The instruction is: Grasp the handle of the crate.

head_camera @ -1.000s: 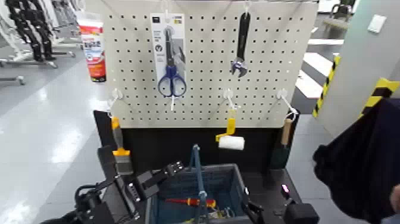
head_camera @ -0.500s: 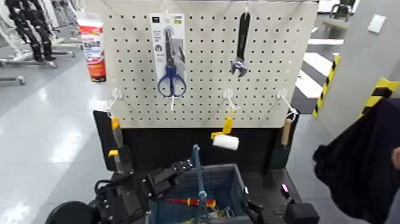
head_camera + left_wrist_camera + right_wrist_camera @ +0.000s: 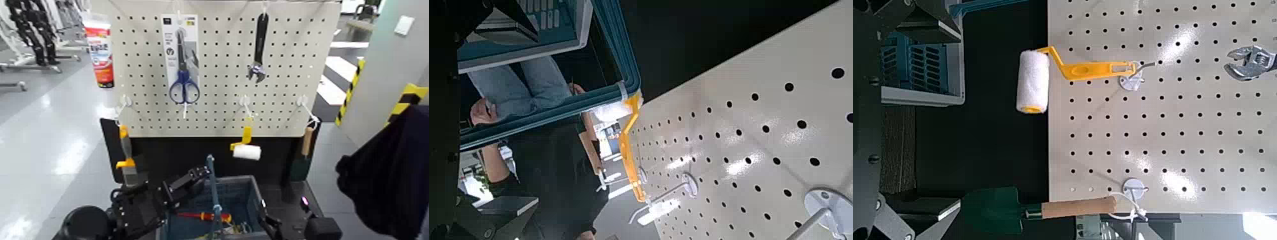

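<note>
The blue-grey crate stands at the bottom middle of the head view, below the pegboard. Its thin handle arches upright over its middle. My left gripper is just left of the handle, near its upper part, close to it. My right gripper waits low at the crate's right corner. The crate's rim shows in the left wrist view. The right wrist view shows the crate's slatted wall.
A white pegboard behind the crate holds scissors, a wrench, a paint roller, a brush and a trowel. A red-and-yellow screwdriver lies in the crate. A person in dark clothes stands at the right.
My left arm has moved right and forward, bringing its gripper from the crate's left corner up beside the handle. The right arm has not moved.
</note>
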Controlling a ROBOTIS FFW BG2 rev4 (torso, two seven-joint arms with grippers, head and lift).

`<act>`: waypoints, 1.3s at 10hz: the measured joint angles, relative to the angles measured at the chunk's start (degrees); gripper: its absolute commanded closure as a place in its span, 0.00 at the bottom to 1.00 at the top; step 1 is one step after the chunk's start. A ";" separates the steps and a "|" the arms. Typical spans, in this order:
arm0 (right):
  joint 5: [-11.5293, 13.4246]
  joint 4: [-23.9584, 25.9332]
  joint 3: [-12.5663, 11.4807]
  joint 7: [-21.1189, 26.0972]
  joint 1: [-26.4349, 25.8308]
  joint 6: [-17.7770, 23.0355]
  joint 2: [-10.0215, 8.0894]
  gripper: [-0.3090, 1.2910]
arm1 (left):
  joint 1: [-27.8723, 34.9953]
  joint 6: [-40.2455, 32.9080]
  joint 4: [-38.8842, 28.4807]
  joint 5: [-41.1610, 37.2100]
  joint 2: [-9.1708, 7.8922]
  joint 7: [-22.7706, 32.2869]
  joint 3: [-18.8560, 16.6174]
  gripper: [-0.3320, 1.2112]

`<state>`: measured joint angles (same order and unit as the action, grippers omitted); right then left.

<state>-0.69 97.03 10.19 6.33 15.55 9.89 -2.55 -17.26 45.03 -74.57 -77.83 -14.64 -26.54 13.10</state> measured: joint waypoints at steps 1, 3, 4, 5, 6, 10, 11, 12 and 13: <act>-0.01 0.00 0.01 0.00 -0.09 0.03 0.00 0.28 | -0.48 -0.28 0.79 -1.06 0.17 -0.03 0.81 0.43; -0.01 -0.05 0.09 -0.01 -0.17 0.09 0.00 0.28 | -1.29 -0.61 2.26 -3.45 0.42 -0.44 2.38 0.75; -0.02 -0.09 0.08 -0.03 -0.17 0.15 -0.03 0.28 | -1.31 -0.65 2.63 -4.19 0.49 -0.51 2.70 0.87; -0.02 -0.09 0.02 -0.09 -0.17 0.25 -0.03 0.28 | -1.13 -0.65 2.82 -4.62 0.54 -0.53 2.80 0.99; -0.03 -0.09 0.00 -0.09 -0.17 0.30 -0.04 0.28 | -1.02 -0.65 2.83 -4.92 0.56 -0.57 2.91 0.98; -0.06 -0.16 0.00 -0.09 -0.17 0.39 -0.08 0.28 | -0.17 -0.91 2.47 -5.73 0.78 -0.59 3.01 0.98; -0.04 -0.17 -0.01 -0.09 -0.11 0.39 -0.07 0.28 | 0.16 -1.07 2.20 -5.84 0.87 -0.62 2.97 0.98; -0.02 -0.18 -0.07 -0.09 -0.02 0.39 -0.06 0.28 | 0.67 -1.21 1.63 -5.95 0.95 -0.57 2.88 0.98; -0.02 -0.18 -0.15 -0.09 0.01 0.39 -0.02 0.28 | 1.46 -1.31 0.53 -6.06 1.00 -0.12 2.63 0.98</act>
<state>-0.71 96.85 10.04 6.24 15.56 10.28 -2.57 -15.79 43.72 -74.05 -83.89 -13.63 -26.66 15.73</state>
